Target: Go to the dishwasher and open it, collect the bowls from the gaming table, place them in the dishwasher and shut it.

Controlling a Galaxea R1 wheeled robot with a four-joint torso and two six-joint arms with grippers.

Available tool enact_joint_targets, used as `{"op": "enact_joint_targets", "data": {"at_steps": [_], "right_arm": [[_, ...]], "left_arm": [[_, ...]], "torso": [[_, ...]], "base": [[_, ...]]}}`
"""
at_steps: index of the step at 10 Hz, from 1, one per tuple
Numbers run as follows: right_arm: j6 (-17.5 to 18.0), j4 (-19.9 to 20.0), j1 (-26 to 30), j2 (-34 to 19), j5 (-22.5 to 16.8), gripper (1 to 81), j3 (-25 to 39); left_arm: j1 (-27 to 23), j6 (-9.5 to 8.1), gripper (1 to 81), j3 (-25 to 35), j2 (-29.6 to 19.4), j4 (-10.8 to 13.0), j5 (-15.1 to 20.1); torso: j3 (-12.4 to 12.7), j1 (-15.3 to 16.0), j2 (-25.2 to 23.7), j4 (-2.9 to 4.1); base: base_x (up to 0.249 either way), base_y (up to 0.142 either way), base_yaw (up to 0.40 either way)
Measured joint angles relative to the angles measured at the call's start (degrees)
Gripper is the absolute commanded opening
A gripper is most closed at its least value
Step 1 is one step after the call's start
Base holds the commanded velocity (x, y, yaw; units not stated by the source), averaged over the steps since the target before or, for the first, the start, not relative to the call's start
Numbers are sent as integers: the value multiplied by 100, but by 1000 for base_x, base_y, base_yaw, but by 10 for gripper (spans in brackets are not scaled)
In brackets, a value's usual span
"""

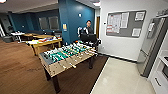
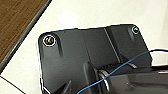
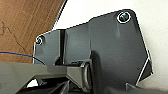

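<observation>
The gaming table (image 1: 47,43), long with a white top and yellow edges and legs, stands at the left behind the foosball table (image 1: 66,56). Small colourful items (image 1: 43,40) lie on its top; at this distance I cannot tell bowls apart among them. The dishwasher is out of view. Both wrist views look down past the robot's dark plate (image 2: 82,52) onto pale tile floor (image 2: 95,12) and the edge of the wood floor (image 3: 25,22).
A person (image 1: 88,29) with a control rig stands behind the foosball table. A steel fridge (image 1: 152,47) and white drawers (image 1: 160,80) line the right. Pale tile floor (image 1: 122,77) lies ahead on the right, wood floor (image 1: 17,67) on the left. More tables (image 1: 18,33) stand far left.
</observation>
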Motion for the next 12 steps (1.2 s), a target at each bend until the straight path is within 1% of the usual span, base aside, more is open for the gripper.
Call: {"op": "enact_joint_targets", "data": {"at_steps": [2,12], "right_arm": [[-6,-132,2,-13,33,811,5],[-9,-261,61,33,39,811,-13]], "left_arm": [[2,0,811,0,-35,0,2],[13,0,811,-5,-68,0,2]], "torso": [[0,0,0,0],[0,0,0,0]], "base": [[0,0,343],[0,0,343]]}}
